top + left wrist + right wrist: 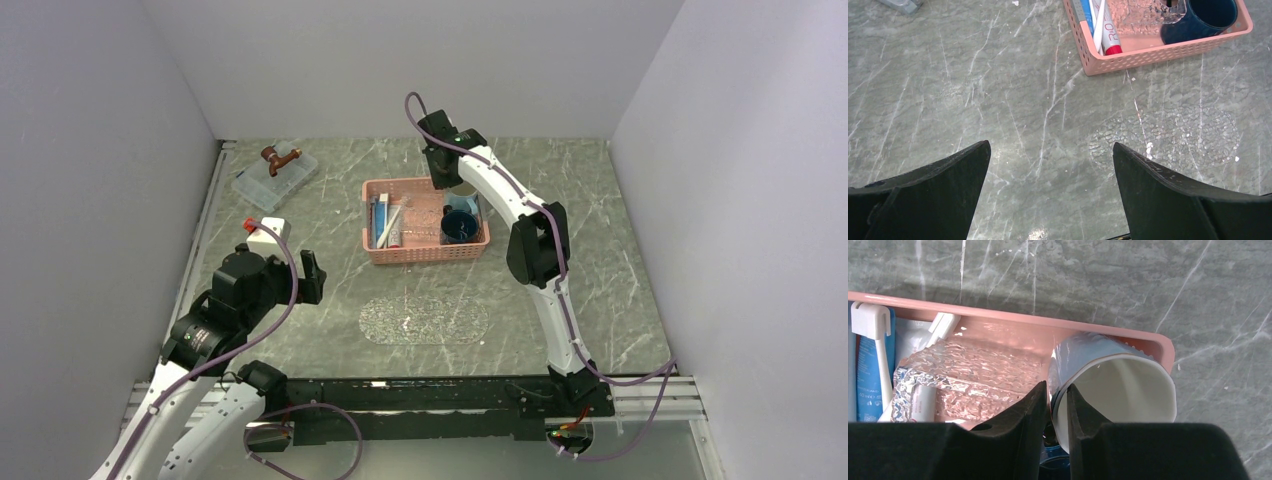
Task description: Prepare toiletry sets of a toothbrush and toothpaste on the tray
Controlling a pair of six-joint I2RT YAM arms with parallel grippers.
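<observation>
The clear bumpy tray (423,320) lies flat on the table in front of the pink basket (425,252); the left wrist view shows the tray (1173,135) too. Inside the basket's left end lie white toothbrushes (870,322) and blue toothpaste tubes (868,377), one toothpaste (1110,35) with a red cap. My right gripper (1057,386) reaches into the basket's far right corner, its jaws closing on the wall of a light blue cup (1128,385) with a white inside. My left gripper (1052,165) hangs open over bare table left of the tray.
A dark blue mug (460,226) stands in the basket's right end beside the cup. A second clear bumpy dish (973,375) lies in the basket's middle. A clear lidded box (275,178) sits at the back left. Grey walls close in three sides.
</observation>
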